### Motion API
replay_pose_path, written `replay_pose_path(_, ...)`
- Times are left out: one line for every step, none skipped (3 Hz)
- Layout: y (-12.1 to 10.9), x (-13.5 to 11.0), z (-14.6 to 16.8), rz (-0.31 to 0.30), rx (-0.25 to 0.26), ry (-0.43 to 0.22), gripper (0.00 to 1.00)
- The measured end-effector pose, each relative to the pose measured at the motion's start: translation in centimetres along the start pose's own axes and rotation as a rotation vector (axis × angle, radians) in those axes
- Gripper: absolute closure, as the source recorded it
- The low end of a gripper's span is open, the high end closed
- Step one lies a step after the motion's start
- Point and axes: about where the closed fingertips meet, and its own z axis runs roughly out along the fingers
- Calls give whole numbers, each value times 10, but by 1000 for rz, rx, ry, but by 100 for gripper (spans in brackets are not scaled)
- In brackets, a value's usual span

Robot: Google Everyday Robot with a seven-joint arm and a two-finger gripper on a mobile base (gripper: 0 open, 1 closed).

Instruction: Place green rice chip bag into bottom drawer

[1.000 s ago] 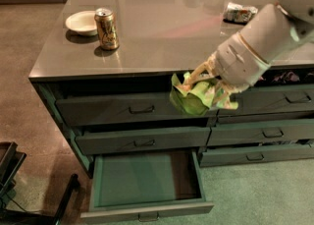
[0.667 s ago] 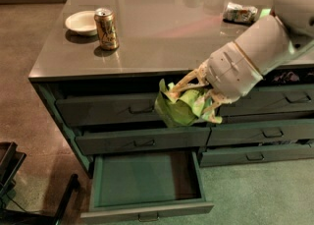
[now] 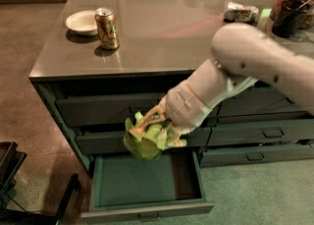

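The green rice chip bag [image 3: 146,140] is crinkled and lime green, held in the air in front of the middle left drawer, just above the open bottom drawer [image 3: 142,182]. My gripper [image 3: 158,126] is shut on the bag's top edge, its fingers partly buried in the foil. The arm reaches down from the upper right. The bottom drawer is pulled out; its plain teal-green inside shows below the bag.
On the counter [image 3: 162,37] stand a gold soda can [image 3: 107,28], a white bowl [image 3: 82,21], a silvery soda can on its side and a jar [image 3: 294,0] at the far right. Closed drawers [image 3: 255,133] fill the right stack. A dark frame [image 3: 10,170] stands at the lower left.
My gripper has carried the bag down and to the left, from the top drawer's level to just above the open bottom drawer.
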Motion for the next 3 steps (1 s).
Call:
replay_pose_path(28, 28, 67, 17, -120, 38, 100)
replay_pose_path(38, 31, 74, 22, -141, 45, 100)
replay_pose_path(59, 57, 90, 22, -154, 49, 100)
